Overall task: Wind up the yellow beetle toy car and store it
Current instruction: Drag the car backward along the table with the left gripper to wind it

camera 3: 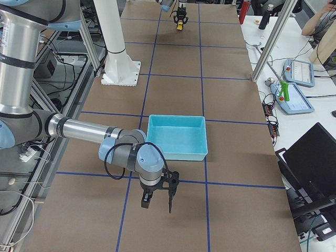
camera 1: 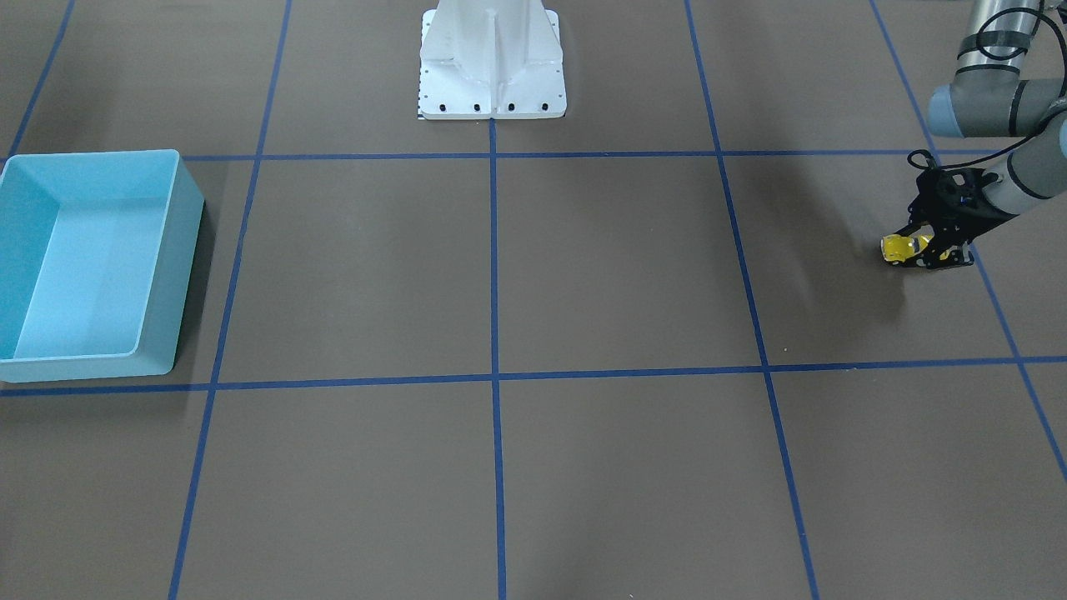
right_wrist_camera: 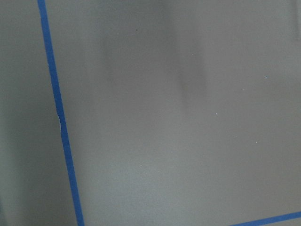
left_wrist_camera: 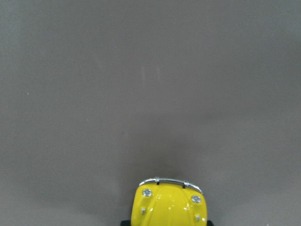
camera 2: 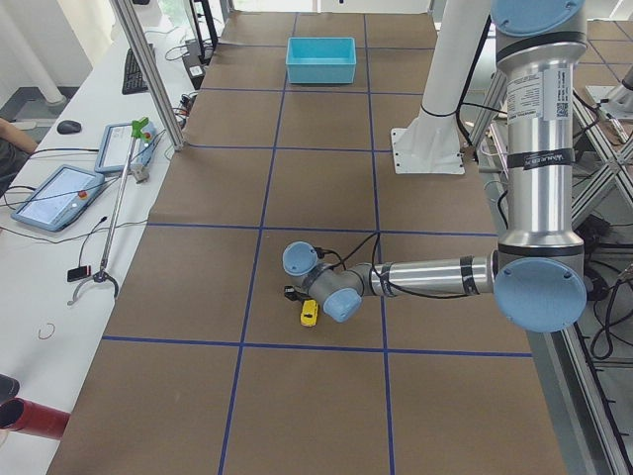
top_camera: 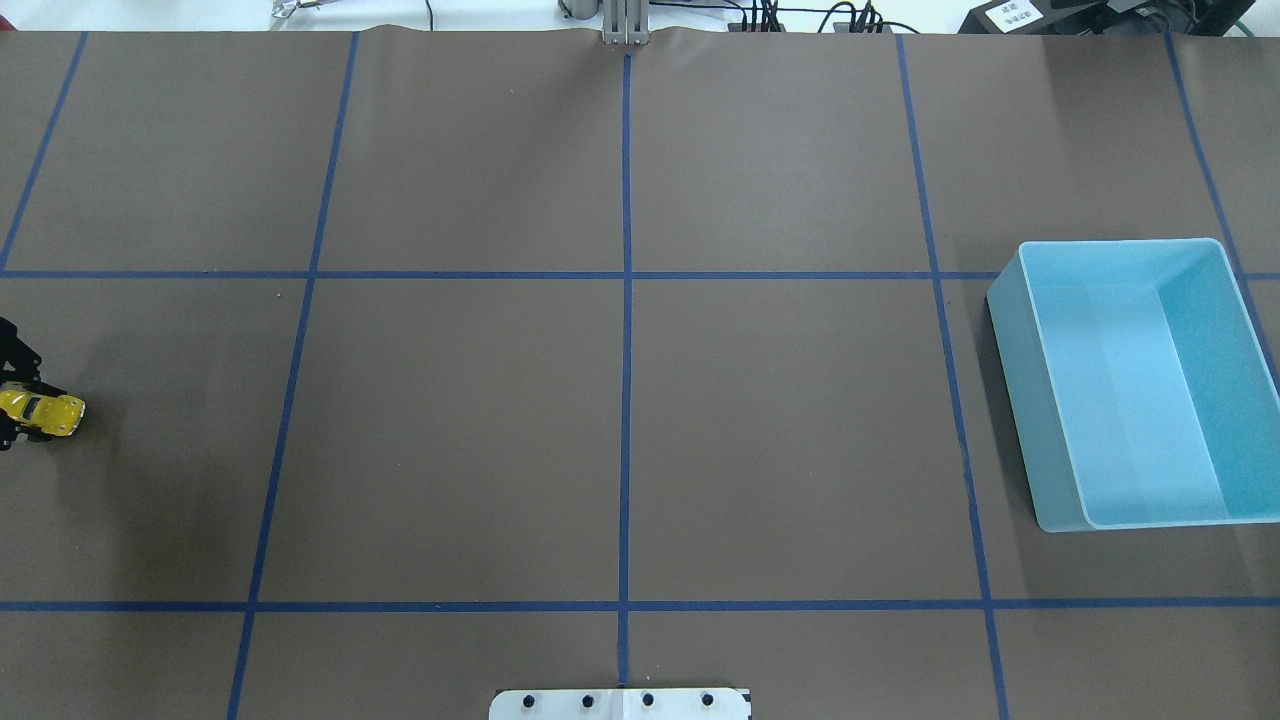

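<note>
The yellow beetle toy car is at the table's far end on my left, between the black fingers of my left gripper. The gripper is shut on it, low over the brown table. In the overhead view the car pokes out of the gripper at the left edge. The left wrist view shows only the car's yellow nose and chrome bumper at the bottom edge. My right gripper hangs over the table just in front of the light blue bin; it is open.
The light blue bin is empty and stands at the table's end on my right, far from the car. The white robot base is at the middle of my side. Blue tape lines divide the brown table.
</note>
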